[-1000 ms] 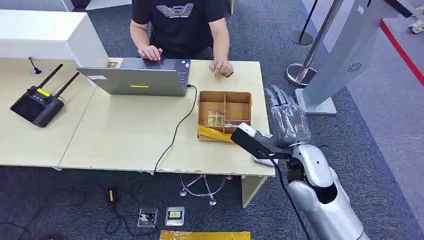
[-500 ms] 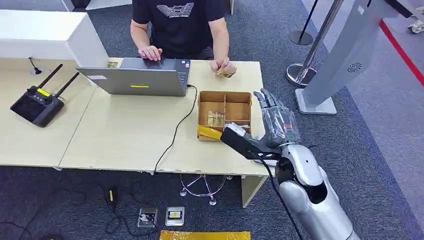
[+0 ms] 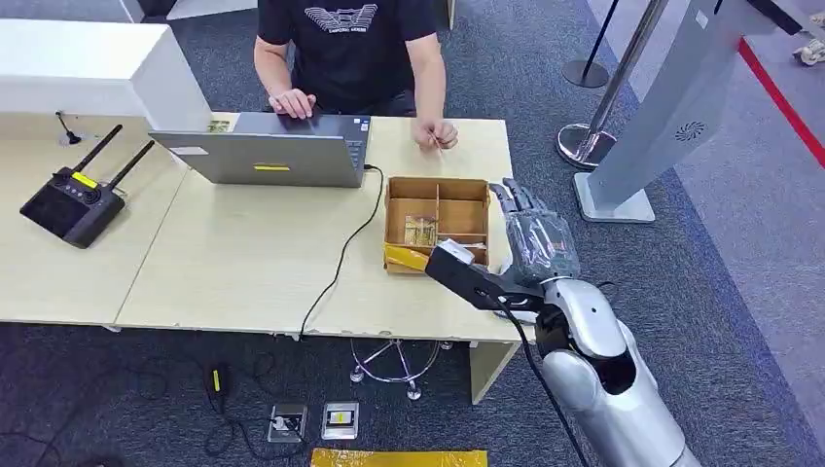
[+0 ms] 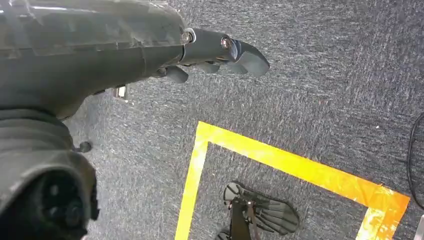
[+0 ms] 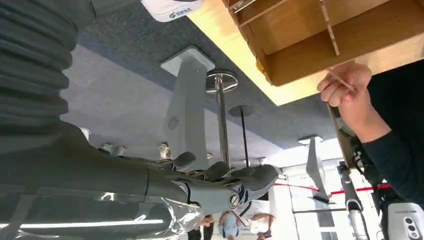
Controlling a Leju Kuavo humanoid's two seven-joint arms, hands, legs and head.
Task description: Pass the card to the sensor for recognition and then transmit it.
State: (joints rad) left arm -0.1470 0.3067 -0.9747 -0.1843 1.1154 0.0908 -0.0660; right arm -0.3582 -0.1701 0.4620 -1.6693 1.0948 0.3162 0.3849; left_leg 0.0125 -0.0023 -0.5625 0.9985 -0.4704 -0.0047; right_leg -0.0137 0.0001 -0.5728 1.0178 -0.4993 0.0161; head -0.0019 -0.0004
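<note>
A person across the table (image 3: 243, 263) pinches a thin card (image 3: 440, 139) edge-on in one hand; it appears in the right wrist view as a thin card (image 5: 340, 80) just below the box's edge. A compartmented cardboard box (image 3: 438, 190) holds more cards (image 3: 420, 232). My right hand (image 3: 533, 232) hovers just past the box's right side, fingers stretched out and apart, holding nothing. A white sensor unit (image 5: 172, 6) lies on the table edge near my right forearm. My left hand (image 4: 150, 45) hangs over the carpet and holds nothing.
A laptop (image 3: 268, 151) with a cable stands mid-table, under the person's other hand. A black controller with antennas (image 3: 78, 199) lies at the left. A grey kiosk (image 3: 671, 107) and a stanchion base (image 3: 584, 146) stand to the right of the table.
My right hand has moved left and nearer the box's right side. The person turned the card in hand and now holds it edge-on.
</note>
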